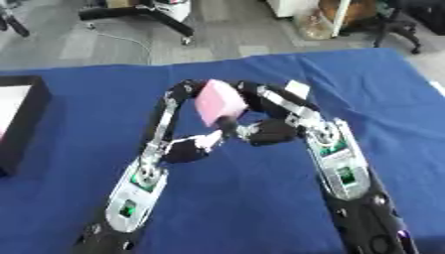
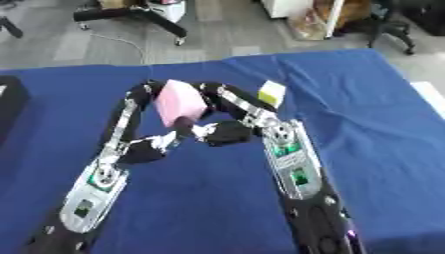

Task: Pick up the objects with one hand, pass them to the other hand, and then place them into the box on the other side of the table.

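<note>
Clearly the handover is under way: a pink block (image 1: pixel 218 101) is held up above the blue table (image 1: pixel 260 208), between the two hands near the middle of the view. The left hand (image 1: pixel 174 124) curls its fingers round the block's left side and underside; the right hand (image 1: pixel 265 111) curls in against its right side and lower corner. Both appear to grip it at once, though how well each finger sits is hard to tell.

To do this step well, I judge the receiving hand should have a settled hold before the other lets go, and the releasing fingers should straighten away without dragging the block sideways.

A black box (image 1: pixel 22 121) with a pale inside sits at the table's left edge, well apart from the hands. A small yellowish-white object (image 2: pixel 272 92) lies just behind the right hand. Nothing lies between hands and box.
</note>
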Controlling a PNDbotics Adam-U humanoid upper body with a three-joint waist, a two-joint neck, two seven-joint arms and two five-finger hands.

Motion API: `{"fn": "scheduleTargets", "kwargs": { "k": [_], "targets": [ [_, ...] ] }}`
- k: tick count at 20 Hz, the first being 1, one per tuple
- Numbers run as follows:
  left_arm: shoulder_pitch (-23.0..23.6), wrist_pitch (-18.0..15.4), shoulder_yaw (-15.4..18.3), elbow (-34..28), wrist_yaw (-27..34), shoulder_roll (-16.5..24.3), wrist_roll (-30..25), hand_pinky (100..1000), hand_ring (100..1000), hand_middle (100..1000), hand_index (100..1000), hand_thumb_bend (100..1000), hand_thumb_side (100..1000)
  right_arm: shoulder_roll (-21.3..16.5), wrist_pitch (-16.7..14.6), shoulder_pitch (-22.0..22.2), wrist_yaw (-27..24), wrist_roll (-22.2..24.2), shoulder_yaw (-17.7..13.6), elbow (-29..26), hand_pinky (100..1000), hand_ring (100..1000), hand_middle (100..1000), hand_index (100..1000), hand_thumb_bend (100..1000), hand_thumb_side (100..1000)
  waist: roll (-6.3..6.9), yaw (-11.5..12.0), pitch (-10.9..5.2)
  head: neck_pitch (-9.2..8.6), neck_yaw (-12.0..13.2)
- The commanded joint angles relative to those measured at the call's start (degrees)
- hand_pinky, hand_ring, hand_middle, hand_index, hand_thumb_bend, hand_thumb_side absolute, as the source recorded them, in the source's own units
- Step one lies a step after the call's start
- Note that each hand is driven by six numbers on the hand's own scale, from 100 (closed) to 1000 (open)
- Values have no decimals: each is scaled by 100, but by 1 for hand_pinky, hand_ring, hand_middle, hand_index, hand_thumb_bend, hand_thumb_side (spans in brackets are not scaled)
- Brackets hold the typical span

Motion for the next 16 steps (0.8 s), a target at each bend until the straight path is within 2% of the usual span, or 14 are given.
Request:
{"fn": "scheduleTargets", "kwargs": {
  "k": [1,3,8,9,12,16],
  "targets": [
    [-108,70,10,-33,47,5,65,848,607,587,722,361,481,40,-115,-131,6,78,118,-120,710,669,553,588,100,318,-66,-5,37,-14,0],
    [-110,95,6,-31,76,0,108,844,598,577,712,268,506,34,-163,-134,38,106,138,-116,711,669,552,585,100,306,-64,-6,38,-14,-1],
    [-124,159,-3,-37,158,-14,220,837,580,556,692,158,516,17,-284,-125,129,170,201,-86,711,670,552,579,100,289,-60,-5,39,-14,-4],
    [-126,168,-4,-39,173,-20,243,833,574,548,685,112,513,14,-314,-124,148,188,218,-77,712,670,552,577,100,282,-60,-5,39,-14,-4],
    [-133,187,-15,-48,206,-29,301,828,560,532,668,100,506,6,-375,-118,196,242,263,-39,704,663,546,568,100,274,-61,-5,38,-14,-6],
    [-133,197,-28,-58,191,-29,307,821,538,509,644,100,427,8,-403,-114,204,265,280,-20,703,663,548,569,100,275,-62,-6,36,-14,-11]
  ]
}}
